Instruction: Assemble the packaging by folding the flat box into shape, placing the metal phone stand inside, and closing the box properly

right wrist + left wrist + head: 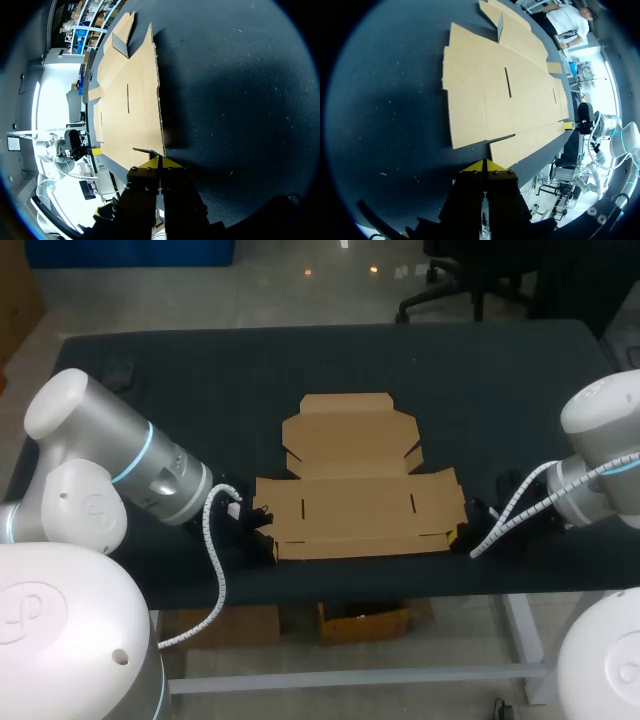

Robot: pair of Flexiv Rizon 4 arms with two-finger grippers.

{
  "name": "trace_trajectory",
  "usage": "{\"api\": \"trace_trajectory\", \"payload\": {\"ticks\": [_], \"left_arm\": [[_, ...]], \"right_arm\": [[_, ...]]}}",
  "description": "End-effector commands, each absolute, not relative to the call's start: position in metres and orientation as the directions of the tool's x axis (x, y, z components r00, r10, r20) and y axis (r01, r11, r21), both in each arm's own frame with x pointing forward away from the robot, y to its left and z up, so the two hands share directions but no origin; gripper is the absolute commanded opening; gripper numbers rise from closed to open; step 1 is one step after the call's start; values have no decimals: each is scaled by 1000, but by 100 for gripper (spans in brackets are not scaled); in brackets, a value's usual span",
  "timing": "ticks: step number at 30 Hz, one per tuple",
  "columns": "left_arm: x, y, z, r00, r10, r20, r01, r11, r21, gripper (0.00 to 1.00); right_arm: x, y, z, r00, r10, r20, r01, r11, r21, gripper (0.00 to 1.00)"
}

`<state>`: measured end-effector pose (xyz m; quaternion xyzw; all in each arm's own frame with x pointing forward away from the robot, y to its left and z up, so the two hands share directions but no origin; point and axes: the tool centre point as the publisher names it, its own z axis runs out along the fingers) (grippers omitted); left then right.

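Observation:
A flat brown cardboard box (357, 485) lies unfolded in the middle of the dark table, its flaps spread out. My left gripper (268, 545) is low at the box's front left corner, shut with nothing held; in the left wrist view its yellow tips (485, 165) meet just short of the cardboard box (500, 95). My right gripper (462, 537) is at the front right corner, also shut and empty; its tips (159, 162) touch together beside the box's edge (131, 100). No metal phone stand is in view.
The dark table (200, 380) stretches wide around the box, with its front edge close behind both grippers. A small dark object (120, 373) lies at the far left of the table.

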<state>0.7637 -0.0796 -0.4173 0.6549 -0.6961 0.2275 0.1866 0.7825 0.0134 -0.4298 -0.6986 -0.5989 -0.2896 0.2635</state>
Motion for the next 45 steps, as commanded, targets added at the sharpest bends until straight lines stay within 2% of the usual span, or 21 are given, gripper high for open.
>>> {"api": "trace_trajectory", "payload": {"ticks": [1, 45], "left_arm": [[763, -79, -419, -73, -827, 558, -997, 39, -72, 0], [763, -86, -414, -99, -824, 558, -995, 65, -79, 0]], "right_arm": [[782, 13, -430, 111, 675, 729, 990, -143, -18, 0], [782, 14, -426, 106, 659, 745, 989, -148, -10, 0]]}}
